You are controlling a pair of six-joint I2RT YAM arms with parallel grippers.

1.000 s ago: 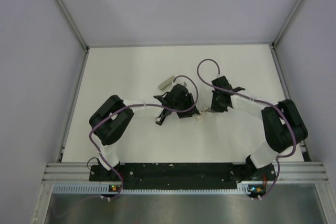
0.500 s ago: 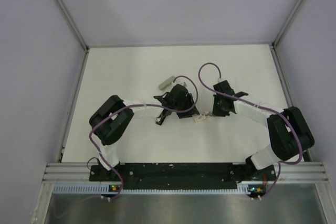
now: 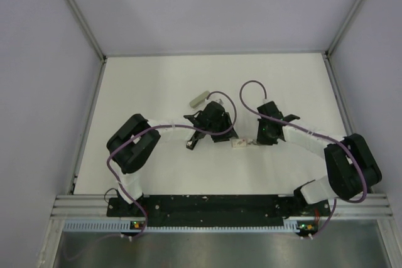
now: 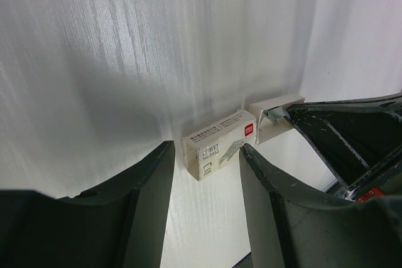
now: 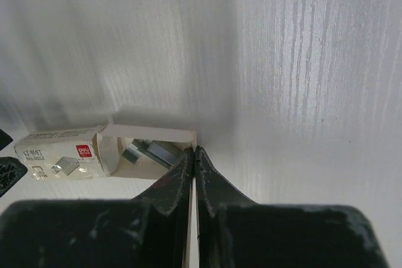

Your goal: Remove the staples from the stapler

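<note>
Logged right end effector (image 5: 191, 155) pressed together, pinching the end wall of one pale card tray (image 5: 151, 134). Saw grey staple strips (image 5: 147, 150) inside it; could not count them. Found the tray drawn partly out of one printed sleeve (image 4: 220, 131), red logo on its face. Logged left end effector (image 4: 207, 150) spread wide, one finger to each side of the sleeve's end; could not tell contact. Counted one stapler (image 3: 193, 142), black, lying on the white worktop (image 3: 151, 80) just beside the left arm's wrist, on the side away from the sleeve. Counted one olive-grey bar (image 3: 200, 99) farther back, near the left end effector.
</note>
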